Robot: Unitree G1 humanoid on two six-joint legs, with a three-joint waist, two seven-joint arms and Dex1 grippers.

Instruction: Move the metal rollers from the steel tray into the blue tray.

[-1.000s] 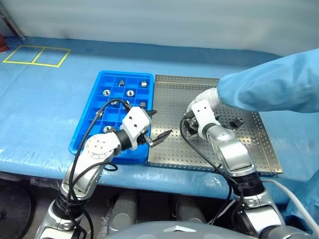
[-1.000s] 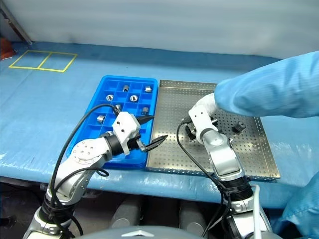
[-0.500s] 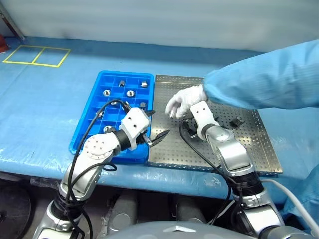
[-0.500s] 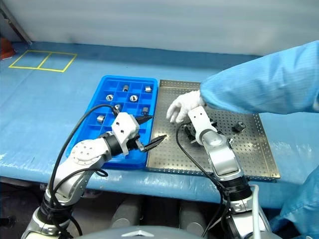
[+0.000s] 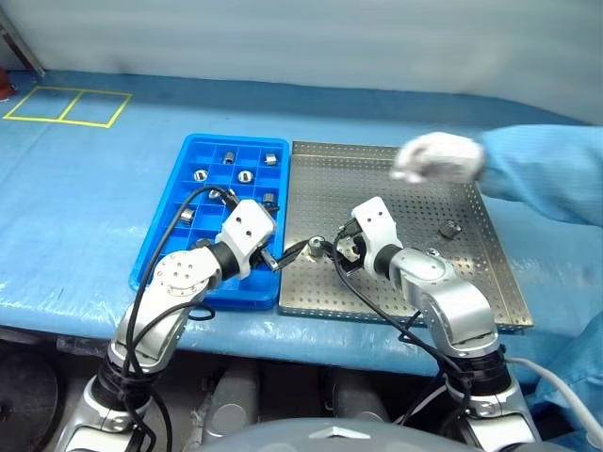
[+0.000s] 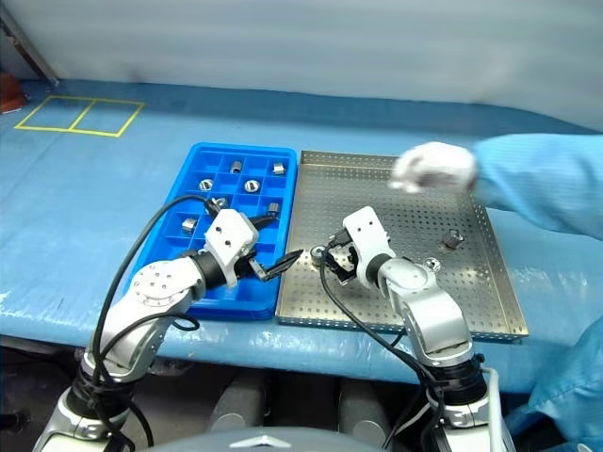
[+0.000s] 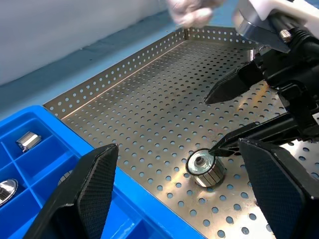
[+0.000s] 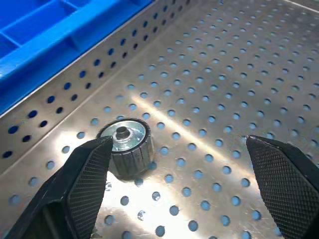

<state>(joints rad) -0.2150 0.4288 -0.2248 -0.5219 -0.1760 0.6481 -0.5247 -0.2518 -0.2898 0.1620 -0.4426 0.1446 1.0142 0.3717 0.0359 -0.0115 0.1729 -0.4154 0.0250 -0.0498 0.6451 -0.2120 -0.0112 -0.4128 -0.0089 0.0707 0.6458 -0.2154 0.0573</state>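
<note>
One metal roller (image 5: 316, 245) stands upright on the steel tray (image 5: 405, 169), close to its left rim. My right gripper (image 8: 178, 144) is open around the spot, and the roller (image 8: 127, 144) sits just off one fingertip. My left gripper (image 7: 178, 147) is open too, pointing at the same roller (image 7: 204, 167) from over the blue tray's (image 5: 160, 245) near right corner. The right gripper (image 7: 212, 124) faces it, one fingertip at the roller's top edge. Two more rollers (image 6: 451, 239) lie at the steel tray's right side. Several rollers (image 5: 245, 176) sit in the blue tray's far compartments.
A person's white-gloved hand (image 5: 438, 155) on a blue sleeve (image 5: 556, 179) hovers over the steel tray's far right part. Blue sheeting (image 5: 85, 188) covers the table, with a yellow taped rectangle (image 5: 66, 104) at the far left.
The person's hand has drawn back from the tray's middle to its far right. My right gripper swung left and nearer, and a roller now stands between the two grippers. The left gripper barely moved.
</note>
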